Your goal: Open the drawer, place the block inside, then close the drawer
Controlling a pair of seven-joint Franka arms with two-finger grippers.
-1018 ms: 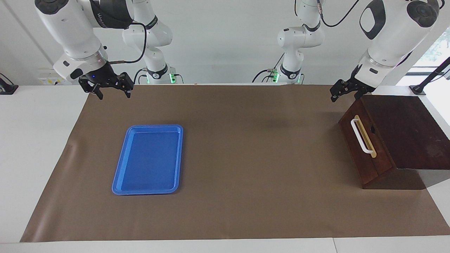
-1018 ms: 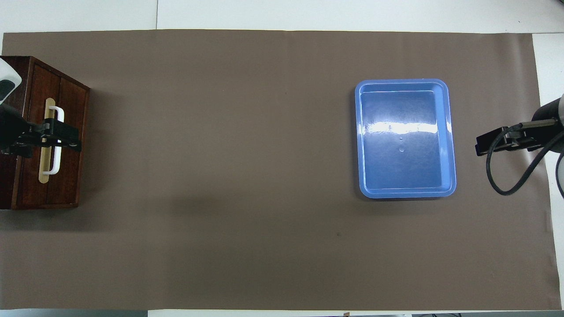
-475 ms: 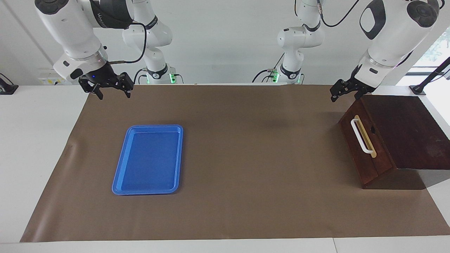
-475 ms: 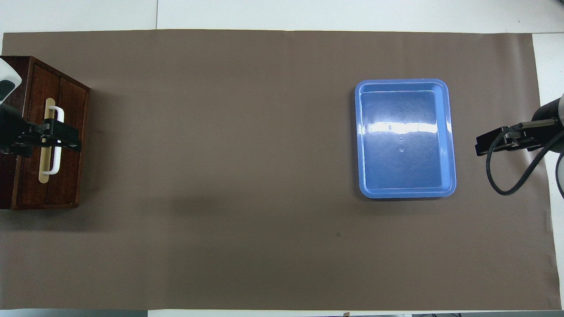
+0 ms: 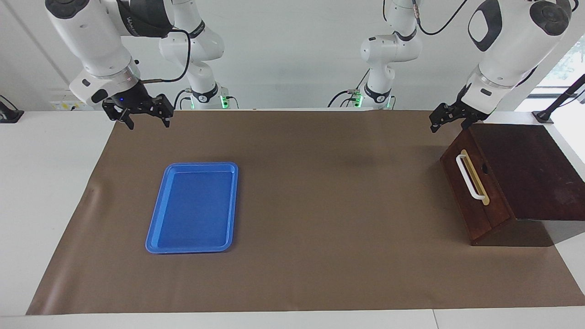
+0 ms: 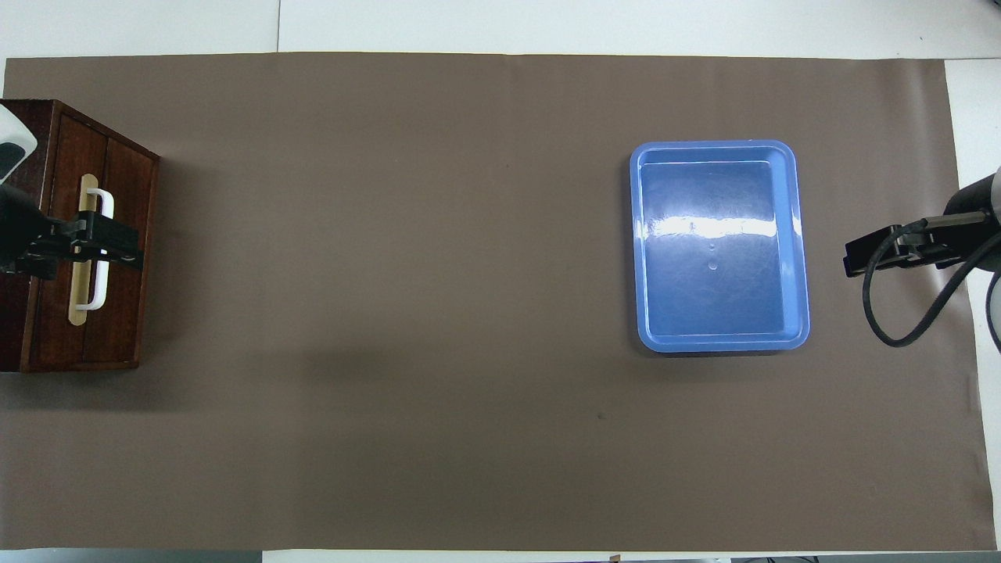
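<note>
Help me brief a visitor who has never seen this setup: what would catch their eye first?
Probably the blue tray, bright against the brown mat toward the right arm's end of the table. Next, the dark wooden drawer, shut, with its white handle, at the left arm's end. The left gripper hangs above the drawer; the right gripper waits raised; both are open.

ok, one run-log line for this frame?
drawer: shut | block: not visible | tray: empty | left gripper: open, raised by drawer box | right gripper: open, raised, waiting

Even, bright overhead lighting; both views sharp. White glare band crosses the blue tray (image 6: 719,227) in the overhead view. Soft shadows at centre; daylight at the facing view's upper right.
</note>
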